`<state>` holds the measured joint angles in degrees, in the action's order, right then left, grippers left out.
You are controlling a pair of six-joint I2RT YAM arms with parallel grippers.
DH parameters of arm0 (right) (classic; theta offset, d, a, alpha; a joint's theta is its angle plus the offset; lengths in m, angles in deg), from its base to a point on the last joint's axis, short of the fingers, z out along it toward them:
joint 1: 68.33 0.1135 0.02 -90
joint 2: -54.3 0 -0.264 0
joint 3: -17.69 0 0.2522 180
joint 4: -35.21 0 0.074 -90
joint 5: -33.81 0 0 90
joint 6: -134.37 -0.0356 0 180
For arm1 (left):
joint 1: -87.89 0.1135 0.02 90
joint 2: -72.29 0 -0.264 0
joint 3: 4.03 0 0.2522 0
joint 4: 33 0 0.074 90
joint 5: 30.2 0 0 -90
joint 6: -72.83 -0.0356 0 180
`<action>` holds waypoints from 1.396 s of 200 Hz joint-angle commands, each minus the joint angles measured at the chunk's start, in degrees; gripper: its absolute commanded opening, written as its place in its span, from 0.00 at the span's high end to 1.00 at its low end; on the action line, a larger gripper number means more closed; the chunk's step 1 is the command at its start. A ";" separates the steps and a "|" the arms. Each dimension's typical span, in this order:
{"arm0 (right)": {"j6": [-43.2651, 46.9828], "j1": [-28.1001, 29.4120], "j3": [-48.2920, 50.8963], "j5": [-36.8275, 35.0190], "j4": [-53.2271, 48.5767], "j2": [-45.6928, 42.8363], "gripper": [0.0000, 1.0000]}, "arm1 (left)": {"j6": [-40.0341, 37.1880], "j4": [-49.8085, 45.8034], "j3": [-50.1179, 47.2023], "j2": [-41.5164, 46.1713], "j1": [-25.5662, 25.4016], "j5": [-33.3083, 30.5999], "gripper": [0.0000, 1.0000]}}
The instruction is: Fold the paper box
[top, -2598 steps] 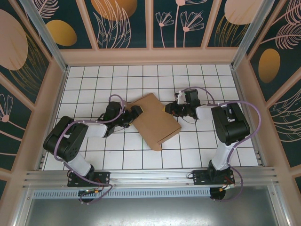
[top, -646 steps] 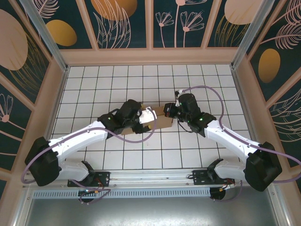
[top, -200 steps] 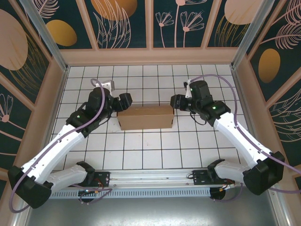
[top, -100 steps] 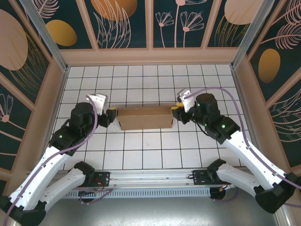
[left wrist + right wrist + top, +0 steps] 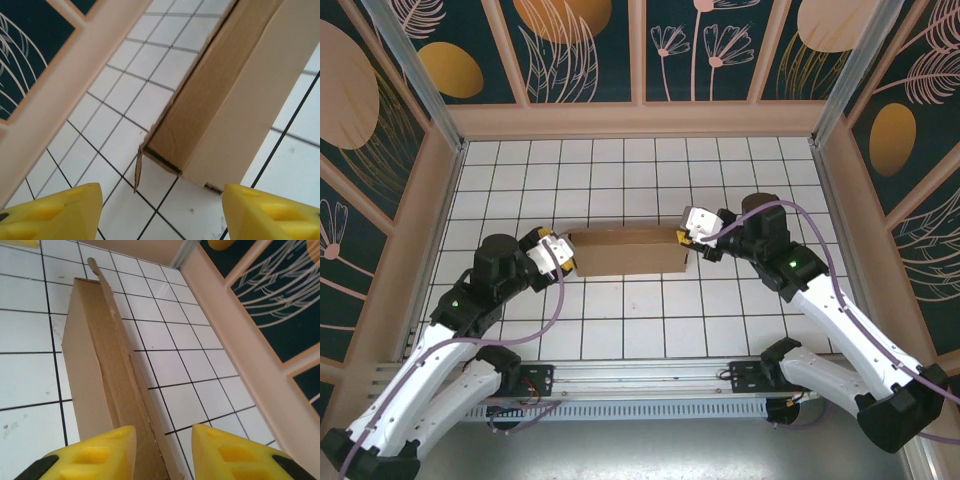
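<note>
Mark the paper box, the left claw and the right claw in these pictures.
paper box [image 5: 625,252]: top external view, middle of its brown face.
left claw [image 5: 160,205]: left wrist view, midway between its yellow fingertips.
right claw [image 5: 161,440]: right wrist view, midway between its yellow fingertips.

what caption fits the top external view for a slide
Brown paper box on the tiled table, left gripper and right gripper at its ends.

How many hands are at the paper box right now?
2. The left hand is at the left end of the paper box; the right hand is at its right end, above the cardboard.
</note>
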<state>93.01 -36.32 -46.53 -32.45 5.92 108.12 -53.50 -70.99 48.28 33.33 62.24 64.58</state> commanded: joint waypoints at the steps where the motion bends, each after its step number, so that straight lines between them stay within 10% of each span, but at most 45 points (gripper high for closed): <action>1: 4.66 1.19 -1.76 3.86 1.07 0.57 0.67 | -5.42 5.83 -1.82 -2.59 7.20 8.93 0.39; 92: -0.34 4.35 1.01 2.48 -1.90 -8.59 0.71 | -8.20 9.98 -2.05 -8.17 11.99 17.78 0.48; 145: -1.01 4.03 2.38 0.60 -2.44 -10.25 0.76 | -8.23 10.51 -1.11 -10.25 12.02 16.88 0.84; 215: -3.34 3.72 2.25 0.26 -2.34 -8.76 0.80 | -5.89 14.24 -1.81 -10.39 11.98 16.24 0.78; 279: -4.06 -4.66 3.60 -0.05 3.46 -6.36 0.86 | -4.05 14.82 -0.52 -11.84 12.02 17.01 1.00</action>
<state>88.82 -37.13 -44.43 -32.20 4.30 100.86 -58.66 -58.09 45.89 21.60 73.98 80.40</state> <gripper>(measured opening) 0.137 0.062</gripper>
